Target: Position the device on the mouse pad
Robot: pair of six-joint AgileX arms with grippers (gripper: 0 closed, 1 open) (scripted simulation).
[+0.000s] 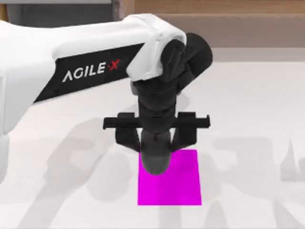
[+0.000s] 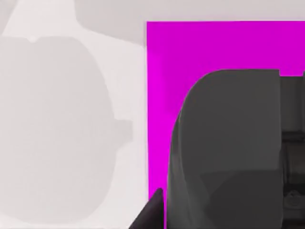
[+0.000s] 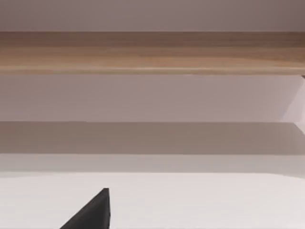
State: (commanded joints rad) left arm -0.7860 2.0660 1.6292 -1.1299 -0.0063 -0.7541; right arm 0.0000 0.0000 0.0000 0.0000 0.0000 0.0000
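The left arm reaches over the mouse pad [image 1: 178,183], and its left pincer [image 1: 156,143] is grasping the device [image 1: 155,160]. The device hangs under the pincer, between its two fingers, with its round end sticking out past them. It sits over the corner of the mouse pad that is nearest the arm, close to two of the pad's edges. I cannot tell if it touches the pad yet.

In the left wrist view the device [image 2: 224,148] covers part of the mouse pad [image 2: 190,47], with a thin pink strip showing beside it.

What could go wrong: the device is so near the edge of the mouse pad that, if let go here, it may end up partly on the bench [image 1: 248,105]. If it is let go from too high, it may bounce or slide off the pad.

The right arm is parked away from the mouse pad; I cannot tell how the right pincer [image 3: 90,212] stands
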